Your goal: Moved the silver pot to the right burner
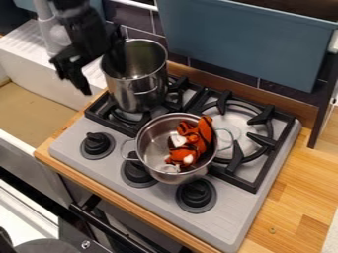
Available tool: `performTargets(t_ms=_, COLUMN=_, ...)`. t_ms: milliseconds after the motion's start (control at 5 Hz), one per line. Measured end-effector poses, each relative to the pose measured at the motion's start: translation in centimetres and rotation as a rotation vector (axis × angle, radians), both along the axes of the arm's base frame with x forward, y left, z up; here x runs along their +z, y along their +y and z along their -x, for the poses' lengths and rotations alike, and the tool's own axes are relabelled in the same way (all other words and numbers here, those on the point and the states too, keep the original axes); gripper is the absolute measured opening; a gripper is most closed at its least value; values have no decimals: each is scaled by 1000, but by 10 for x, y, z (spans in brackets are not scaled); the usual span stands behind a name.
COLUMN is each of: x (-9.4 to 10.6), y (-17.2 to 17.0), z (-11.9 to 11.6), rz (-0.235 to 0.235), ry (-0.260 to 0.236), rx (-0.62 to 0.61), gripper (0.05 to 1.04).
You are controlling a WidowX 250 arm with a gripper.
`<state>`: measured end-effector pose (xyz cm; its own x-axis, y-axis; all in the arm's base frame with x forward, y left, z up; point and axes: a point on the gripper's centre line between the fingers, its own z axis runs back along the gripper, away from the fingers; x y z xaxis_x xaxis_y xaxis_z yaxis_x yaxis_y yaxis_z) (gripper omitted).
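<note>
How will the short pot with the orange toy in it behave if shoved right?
Short pot: probably stiff, slides without denting; walls look like bare metal. Could catch or tip, as the raised bars of the right burner's grate are alongside. Toy looks like plush, so likely light, floppy and apt to shift inside.

Bright, fairly even light, pale glints on the metal pots (147, 90), soft shadows under the grates (262, 140), darkness below the counter (284, 197)
</note>
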<state>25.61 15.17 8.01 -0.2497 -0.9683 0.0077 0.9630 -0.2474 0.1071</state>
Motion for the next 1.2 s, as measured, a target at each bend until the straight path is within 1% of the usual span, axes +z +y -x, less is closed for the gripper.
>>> performTargets(t_ms=200, x=-3, y=-2, z=-4, rz=-10, ry=22, rx=-25, gripper=684)
performTargets(t_ms=400, x=-1, y=-2, z=-8, rz=-17, ry=23, rx=-19, gripper=390)
performTargets(t_ms=600, x=-3, y=-2, z=-8, rz=-25, ry=32, rx=-31, gripper=170)
performTargets(t_ms=800, x=-2, y=-3, z=-13, rz=-44, ry=15, rx=-27, gripper=61)
performTargets(t_ms=1000, x=-6, y=-8, z=-14, rz=-38, ry=6, rx=-8, gripper=53)
performTargets(t_ms=1200, x=-6, y=-17, z=-12, rz=-8, ry=-12, rx=48, gripper=53)
